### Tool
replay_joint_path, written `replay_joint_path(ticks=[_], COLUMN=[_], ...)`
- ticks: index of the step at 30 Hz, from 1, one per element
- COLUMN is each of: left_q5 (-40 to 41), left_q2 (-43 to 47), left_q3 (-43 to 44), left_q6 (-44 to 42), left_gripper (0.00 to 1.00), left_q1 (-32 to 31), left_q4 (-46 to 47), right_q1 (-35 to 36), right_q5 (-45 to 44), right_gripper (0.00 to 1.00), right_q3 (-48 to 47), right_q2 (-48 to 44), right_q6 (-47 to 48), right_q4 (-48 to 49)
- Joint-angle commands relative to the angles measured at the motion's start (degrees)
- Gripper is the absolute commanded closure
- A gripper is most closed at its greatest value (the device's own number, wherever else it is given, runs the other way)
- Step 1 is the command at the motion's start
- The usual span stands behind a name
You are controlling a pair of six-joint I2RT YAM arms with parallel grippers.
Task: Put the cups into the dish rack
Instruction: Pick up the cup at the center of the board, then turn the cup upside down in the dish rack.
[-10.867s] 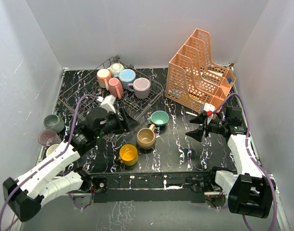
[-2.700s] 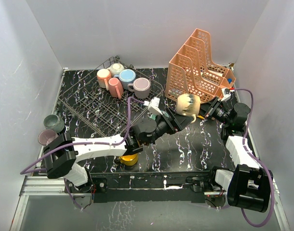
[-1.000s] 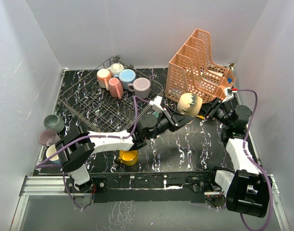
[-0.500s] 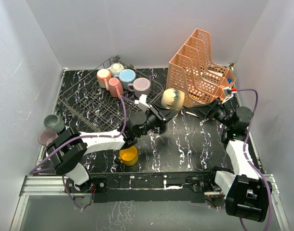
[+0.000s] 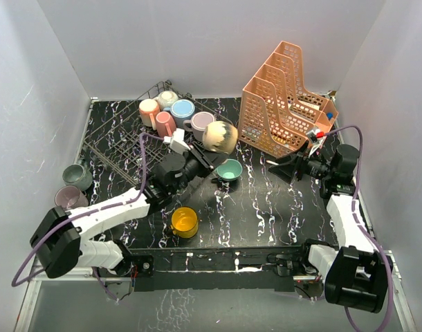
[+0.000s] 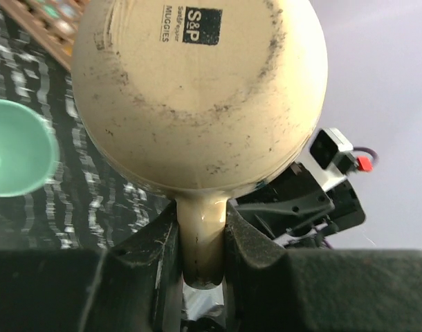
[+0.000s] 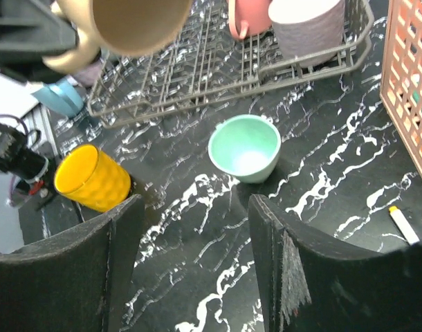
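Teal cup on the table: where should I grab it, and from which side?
Probably by the rim wall, one finger inside, coming from above on the right-arm side with the open right gripper. The teal cup stands upright, mouth up, and its handle points away toward the left.

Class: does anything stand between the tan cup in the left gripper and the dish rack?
Nothing visible does. The tan cup, held by its handle in the left gripper, hangs near the dish rack; only the lilac cup crowds that corner.
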State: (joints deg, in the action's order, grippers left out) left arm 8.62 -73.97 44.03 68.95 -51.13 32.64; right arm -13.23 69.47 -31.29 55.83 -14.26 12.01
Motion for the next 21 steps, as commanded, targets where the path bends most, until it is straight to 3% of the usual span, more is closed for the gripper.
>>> replay_joint_path(ticks=[1, 11, 21], left_q5=[0.6, -2.9, 3.8], left_q2=[6.3, 5.0, -3.9], left_q3=[3.1, 7.4, 13.8], left_q6=[-4.7, -7.0, -12.4], left_gripper=[1.00, 1.00, 1.00], left_q1=[5.0, 17.6, 19.2], left_q4=[-8.8, -18.9, -24.2], right_q1=[-0.2, -0.6, -0.6], right_q5=[3.6, -2.4, -7.3], right_gripper=[0.36, 0.35, 0.35], right_q3=[-4.6, -4.7, -4.2], right_q2=[3.9, 0.9, -3.0], right_q6=[25.3, 33.5, 34.1], right_q4=[-19.2, -22.9, -22.3])
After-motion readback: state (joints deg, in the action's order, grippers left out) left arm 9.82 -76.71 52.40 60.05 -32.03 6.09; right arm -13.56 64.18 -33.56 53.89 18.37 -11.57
